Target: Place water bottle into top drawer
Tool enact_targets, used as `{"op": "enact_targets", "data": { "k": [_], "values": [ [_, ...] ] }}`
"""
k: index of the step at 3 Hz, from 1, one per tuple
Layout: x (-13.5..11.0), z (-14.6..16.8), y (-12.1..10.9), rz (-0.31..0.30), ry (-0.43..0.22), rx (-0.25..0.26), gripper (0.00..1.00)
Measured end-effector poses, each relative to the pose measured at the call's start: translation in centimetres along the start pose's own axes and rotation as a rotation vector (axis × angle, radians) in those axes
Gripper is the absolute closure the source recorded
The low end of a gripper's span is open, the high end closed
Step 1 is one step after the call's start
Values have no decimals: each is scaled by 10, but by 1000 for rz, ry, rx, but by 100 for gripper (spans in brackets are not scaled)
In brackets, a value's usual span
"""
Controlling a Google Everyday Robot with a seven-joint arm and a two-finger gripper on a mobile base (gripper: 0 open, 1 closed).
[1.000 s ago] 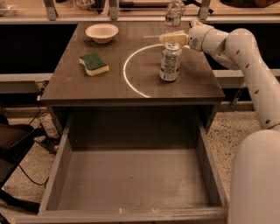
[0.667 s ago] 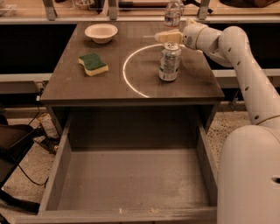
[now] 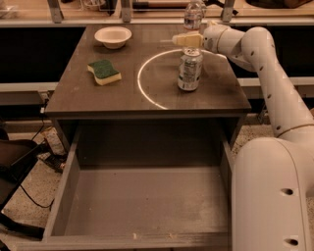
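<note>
Leftward the robot's cream gripper (image 3: 184, 39) has slid, and it now hovers just behind the short silver-green drinks can (image 3: 189, 68). It is open. At the can's 12 o'clock, by the grey tabletop's (image 3: 98, 98) far edge, stands the small clear plastic water bottle (image 3: 194, 14). At 6 o'clock the wide grey top drawer (image 3: 147, 201) hangs open.

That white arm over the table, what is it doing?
A robot arm is going for the water bottle, which stands at the far edge of the table. Its tool hovers near the bottle, just behind a drinks can. The top drawer below is pulled open and bare, so the bottle has not gone in yet.
</note>
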State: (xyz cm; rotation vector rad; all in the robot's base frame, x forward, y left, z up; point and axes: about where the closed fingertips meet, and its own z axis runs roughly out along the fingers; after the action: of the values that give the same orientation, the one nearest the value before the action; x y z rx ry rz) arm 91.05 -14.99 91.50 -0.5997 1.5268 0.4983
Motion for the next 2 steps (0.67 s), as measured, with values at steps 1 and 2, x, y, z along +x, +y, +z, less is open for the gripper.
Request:
{"op": "enact_targets", "data": {
  "k": [1, 2],
  "values": [
    [1, 5, -3, 12, 5, 7, 0],
    [4, 10, -6, 27, 4, 9, 18]
  ]
}}
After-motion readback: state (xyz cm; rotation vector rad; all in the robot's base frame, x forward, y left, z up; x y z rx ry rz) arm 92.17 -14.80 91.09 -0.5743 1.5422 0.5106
